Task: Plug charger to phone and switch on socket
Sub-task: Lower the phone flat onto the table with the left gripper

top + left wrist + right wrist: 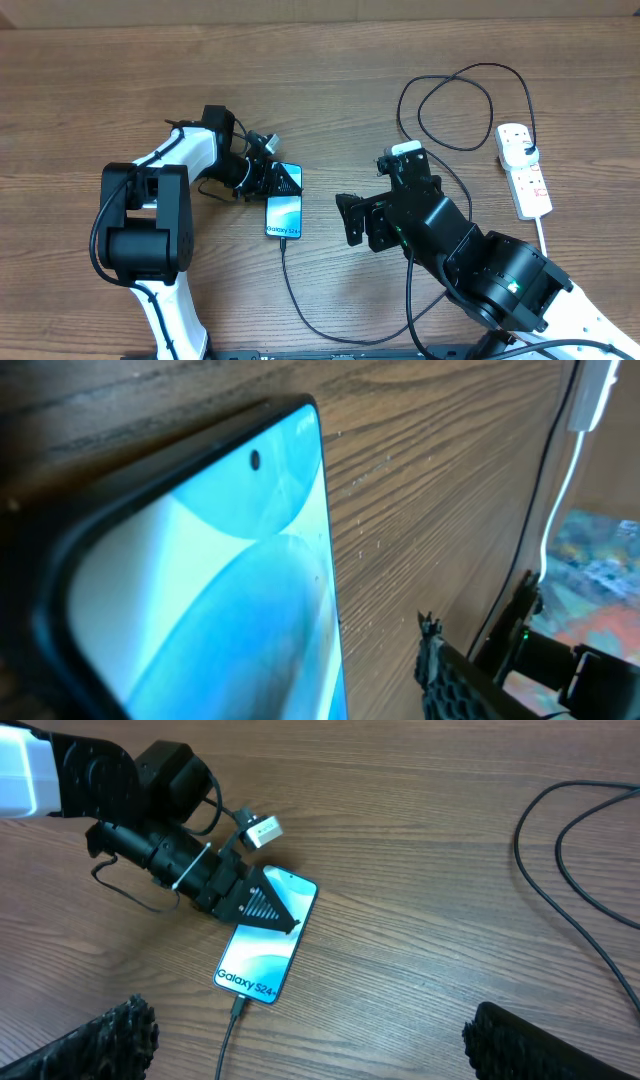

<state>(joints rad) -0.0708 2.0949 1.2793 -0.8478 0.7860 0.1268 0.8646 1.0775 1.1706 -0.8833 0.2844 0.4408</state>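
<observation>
phone (284,215): flat on worktop (90,80), screen up, lit; landmark for all below.
charger (296,290): thin black cable runs from phone's bottom edge toward the near worktop edge; plug tip looks seated in the port, can't confirm fully.
left gripper (283,181): over phone's top end, fingers part spread; nothing seen between them, so looks released. Wrist view is mostly phone glass up close and worktop.
right gripper (350,218): just right of phone, high over worktop, fingers (118,1038) wide apart, empty.
socket (524,169): far right of phone, well apart; white strip w/ black plug in its far end, cable looping back toward phone.
step: plug-in part looks done or nearly so; switching on not yet done.
next: right arm is nearer the strip. Needs to swing away from phone and press the switch beside the plugged outlet w/ a fingertip, prob jaws closed for a firm point.
risk: catching the cable loops lying btw phone and strip, could tug the tip out.
</observation>
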